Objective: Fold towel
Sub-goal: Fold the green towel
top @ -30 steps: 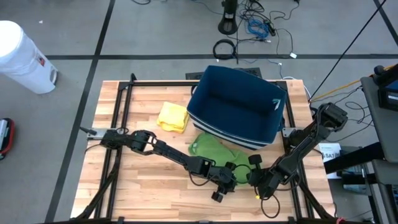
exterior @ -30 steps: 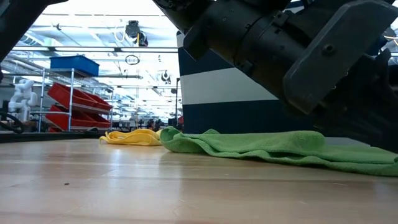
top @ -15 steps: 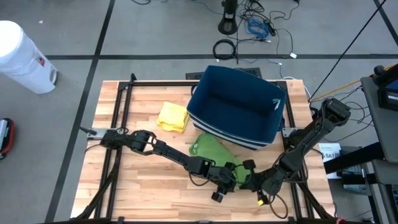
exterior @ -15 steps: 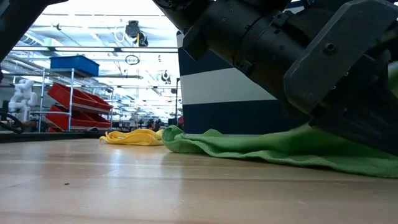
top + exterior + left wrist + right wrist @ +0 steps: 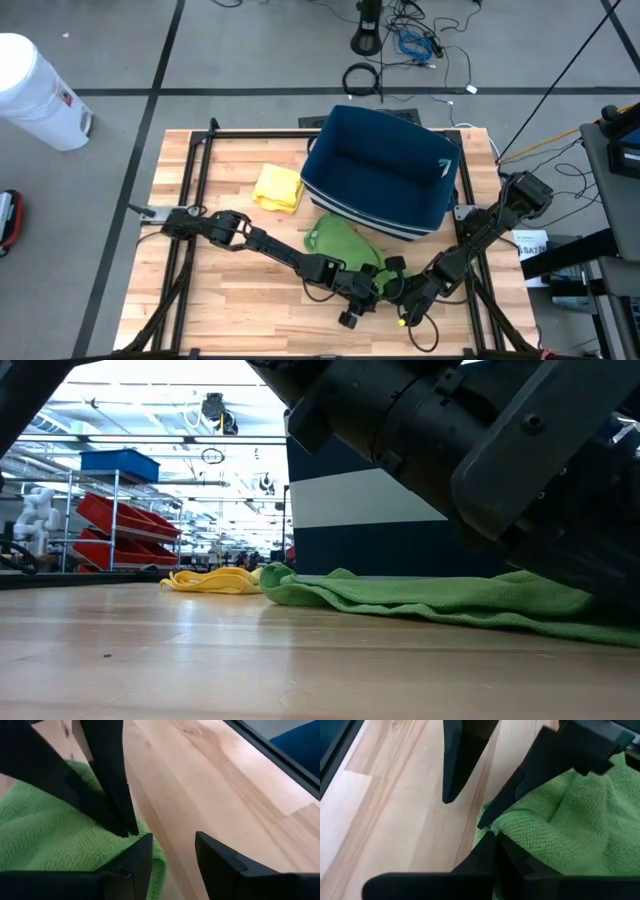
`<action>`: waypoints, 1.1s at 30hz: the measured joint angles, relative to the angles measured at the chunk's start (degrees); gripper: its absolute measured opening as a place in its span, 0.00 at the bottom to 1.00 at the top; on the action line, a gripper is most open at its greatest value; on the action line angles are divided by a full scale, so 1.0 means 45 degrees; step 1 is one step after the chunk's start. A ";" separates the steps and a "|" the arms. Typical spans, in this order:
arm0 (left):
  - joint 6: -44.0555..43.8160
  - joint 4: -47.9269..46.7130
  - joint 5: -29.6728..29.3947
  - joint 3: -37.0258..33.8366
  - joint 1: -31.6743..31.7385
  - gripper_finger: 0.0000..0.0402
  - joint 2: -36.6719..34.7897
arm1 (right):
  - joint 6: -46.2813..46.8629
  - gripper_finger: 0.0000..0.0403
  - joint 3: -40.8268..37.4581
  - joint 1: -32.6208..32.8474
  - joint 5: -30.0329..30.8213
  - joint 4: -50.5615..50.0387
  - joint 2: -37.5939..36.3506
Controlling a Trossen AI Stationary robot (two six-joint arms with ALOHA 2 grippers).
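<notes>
Down at the near edge of the wooden table [image 5: 230, 290], both grippers meet over the near corner of the green towel [image 5: 338, 240]. The right gripper [image 5: 402, 295] has its fingers pressed together, pinching the towel's near edge; from its wrist camera the green cloth [image 5: 560, 830] bunches right at the closed tips. The left gripper [image 5: 372, 290] sits just beside it with its two dark fingers [image 5: 137, 862] spread apart, one lying on the cloth [image 5: 45, 830] and the other over bare wood, nothing between them. The left arm reaches in low across the table from the left side, the right arm from the right edge.

From table height, the towel [image 5: 430, 595] lies flat and rumpled, running toward the back. Behind it, touching its far side, stands a dark blue bin [image 5: 385, 170] with a white stripe. Left of the bin, well apart from the grippers, lies a folded yellow cloth [image 5: 279, 186].
</notes>
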 joint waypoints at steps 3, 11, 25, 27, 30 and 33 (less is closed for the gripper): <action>0.0006 -0.0091 0.0005 0.0000 0.0019 0.38 0.0000 | -0.0020 0.04 0.0000 -0.0010 -0.0137 0.0331 0.0000; 0.0000 -0.0157 0.0024 0.0000 -0.0049 0.38 -0.0125 | -0.0350 0.05 0.0000 -0.0005 -0.1224 0.1046 -0.0005; -0.0005 -0.1650 0.0005 0.0005 -0.0432 0.38 -0.0193 | -0.0335 0.26 0.0000 -0.0009 -0.0431 0.0309 -0.0005; -0.0005 -0.1873 0.0005 0.0005 -0.0448 0.38 -0.0291 | -0.0321 0.28 0.0000 -0.0052 -0.0253 0.0213 -0.0005; 0.0017 -0.2044 -0.0017 0.0005 -0.0452 0.38 -0.0453 | -0.0321 0.30 0.0000 -0.0053 -0.0115 0.0218 -0.0005; 0.0024 -0.2042 -0.0228 0.0005 -0.0389 0.38 -0.0787 | -0.0325 0.30 0.0000 -0.0053 -0.0161 0.0199 -0.0069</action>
